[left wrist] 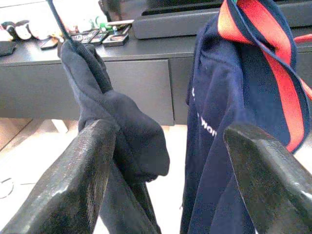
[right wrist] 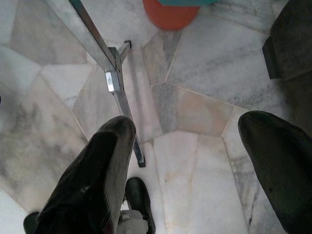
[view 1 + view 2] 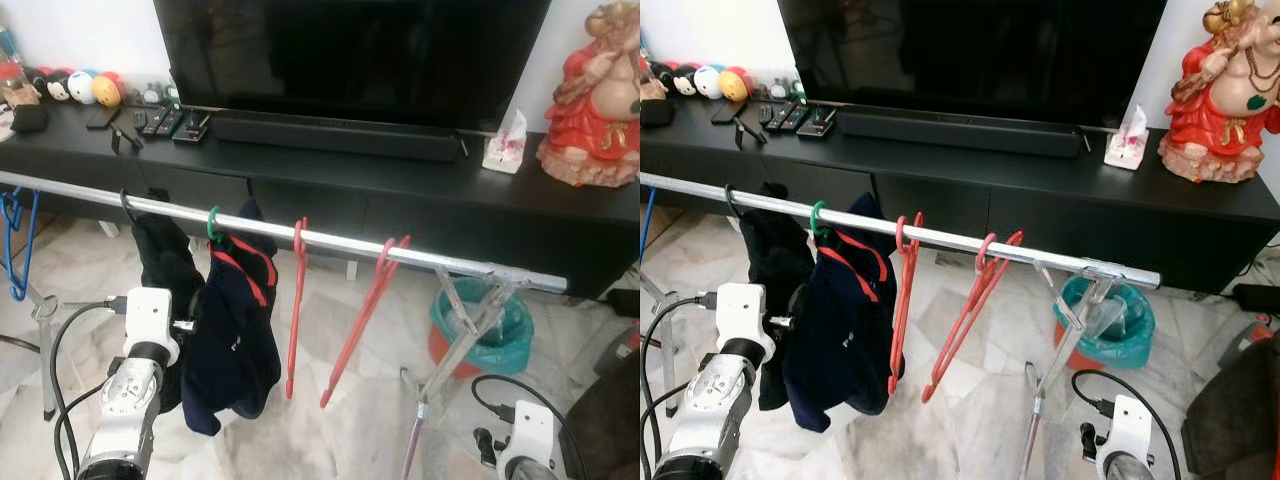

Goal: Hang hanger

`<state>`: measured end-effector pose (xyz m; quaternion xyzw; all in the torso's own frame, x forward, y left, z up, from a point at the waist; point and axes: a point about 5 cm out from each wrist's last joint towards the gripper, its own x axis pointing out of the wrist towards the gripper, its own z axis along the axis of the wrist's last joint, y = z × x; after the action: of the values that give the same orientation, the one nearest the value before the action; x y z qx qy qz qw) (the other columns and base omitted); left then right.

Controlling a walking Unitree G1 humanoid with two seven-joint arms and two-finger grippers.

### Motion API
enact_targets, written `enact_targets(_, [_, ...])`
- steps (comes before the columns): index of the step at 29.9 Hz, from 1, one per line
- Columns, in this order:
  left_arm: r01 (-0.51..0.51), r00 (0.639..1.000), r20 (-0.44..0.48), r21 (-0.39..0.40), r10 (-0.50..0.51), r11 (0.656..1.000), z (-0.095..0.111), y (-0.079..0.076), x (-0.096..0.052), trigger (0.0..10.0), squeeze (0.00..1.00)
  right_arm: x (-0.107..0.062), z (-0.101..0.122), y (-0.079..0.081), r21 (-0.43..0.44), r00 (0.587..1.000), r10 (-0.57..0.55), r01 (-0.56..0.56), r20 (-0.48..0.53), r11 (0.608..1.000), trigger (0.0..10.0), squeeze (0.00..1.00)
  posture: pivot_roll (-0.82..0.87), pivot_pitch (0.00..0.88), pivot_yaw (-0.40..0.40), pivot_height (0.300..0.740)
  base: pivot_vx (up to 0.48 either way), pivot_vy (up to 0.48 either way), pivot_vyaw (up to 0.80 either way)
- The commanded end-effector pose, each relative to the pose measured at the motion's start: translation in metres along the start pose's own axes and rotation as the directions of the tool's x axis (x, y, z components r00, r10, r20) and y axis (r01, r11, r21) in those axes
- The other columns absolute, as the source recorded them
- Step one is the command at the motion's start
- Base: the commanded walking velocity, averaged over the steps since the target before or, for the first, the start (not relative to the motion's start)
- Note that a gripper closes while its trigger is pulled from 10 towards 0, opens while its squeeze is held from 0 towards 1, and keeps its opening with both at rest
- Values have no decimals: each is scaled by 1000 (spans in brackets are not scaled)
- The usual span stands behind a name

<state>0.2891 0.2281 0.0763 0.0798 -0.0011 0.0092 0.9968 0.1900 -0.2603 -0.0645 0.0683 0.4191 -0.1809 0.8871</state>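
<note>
My left claw (image 1: 165, 180) is spread wide and empty, aimed at the dark garment (image 3: 165, 265) on its hanger, hooked over the rail (image 3: 330, 240) so it drapes freely. My right claw (image 2: 195, 180), also released, points at the floor.

Left claw (image 1: 165, 180) raised, fingers spread, right claw (image 2: 195, 170) low, fingers spread, pointing down
</note>
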Motion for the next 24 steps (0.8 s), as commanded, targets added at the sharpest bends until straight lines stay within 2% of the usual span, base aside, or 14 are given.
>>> enact_targets(1, [0,1000,3,4,0,1000,1,-1,1,10000,0,0,1,-2,18,1000,-11,11,2,1000,10000,0,-103,0,-9,740,-270,0,0])
enact_targets(24, [-9,1000,1,9,9,1000,1,3,2,10000,0,0,3,-2,15,1000,-10,10,2,1000,10000,0,-105,0,-10,740,-269,0,0])
